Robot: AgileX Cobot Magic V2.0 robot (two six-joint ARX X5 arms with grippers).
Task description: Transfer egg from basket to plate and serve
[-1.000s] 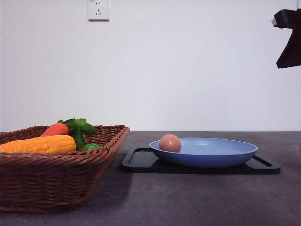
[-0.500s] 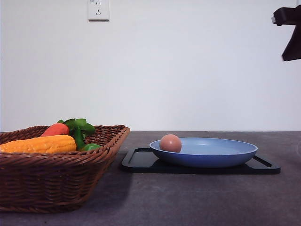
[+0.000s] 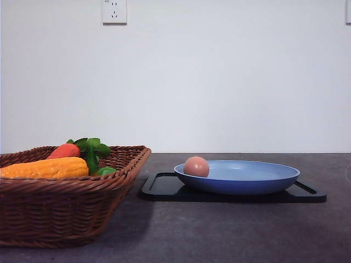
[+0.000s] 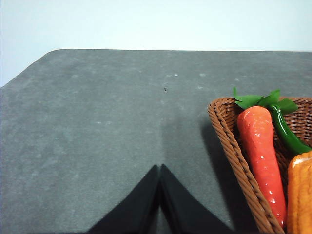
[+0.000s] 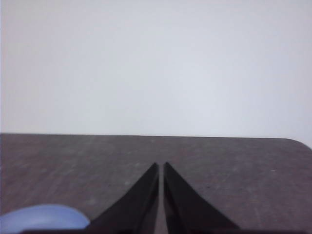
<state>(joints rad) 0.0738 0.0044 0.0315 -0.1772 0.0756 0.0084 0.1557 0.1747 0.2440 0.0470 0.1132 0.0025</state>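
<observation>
No legible text, labels, brands or numbers in any view. Wall socket (image 3: 114,11) above basket (image 3: 66,211): plain white face, slots only, no marking readable. Plate (image 3: 247,178), black tray (image 3: 164,189), egg (image 3: 196,166): unmarked surfaces. Table (image 4: 97,136): bare, unprinted.

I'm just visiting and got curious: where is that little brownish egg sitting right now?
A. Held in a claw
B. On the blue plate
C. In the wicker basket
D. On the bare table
B: the egg rests inside the left rim of the blue plate, apart from the basket.
</observation>
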